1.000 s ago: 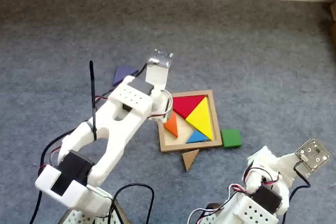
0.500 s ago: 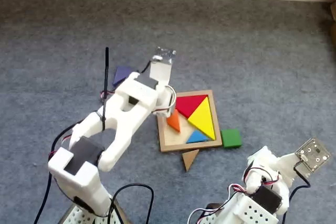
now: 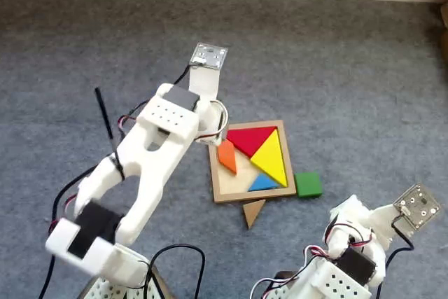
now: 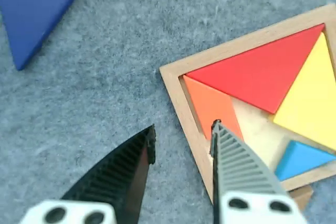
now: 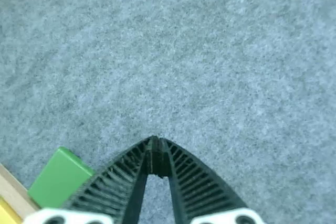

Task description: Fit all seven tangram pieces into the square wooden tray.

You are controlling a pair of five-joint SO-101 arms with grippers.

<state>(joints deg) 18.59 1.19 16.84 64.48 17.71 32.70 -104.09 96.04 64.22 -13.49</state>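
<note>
While my left end effector [image 4: 183, 128] hangs released over the wooden tray [image 4: 170, 85] rim, the orange piece [image 4: 212, 106] lies inside beside the red triangle [image 4: 262, 74], yellow triangle [image 4: 310, 98] and light blue triangle [image 4: 302, 158]. My right end effector [image 5: 156, 141] (clenched, empty) hovers near the green piece [image 5: 58, 177]; the navy triangle [image 4: 29, 11] lies apart on the table.

Red triangle [image 3: 250, 138], yellow triangle [image 3: 272, 157], orange piece [image 3: 227, 156], green square [image 3: 308, 184], grey carpet [image 3: 350, 54].

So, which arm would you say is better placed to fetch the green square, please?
Likely the right: the green square lies near the shut right hand, while the open left hand hangs across the tray by the orange piece.
</note>
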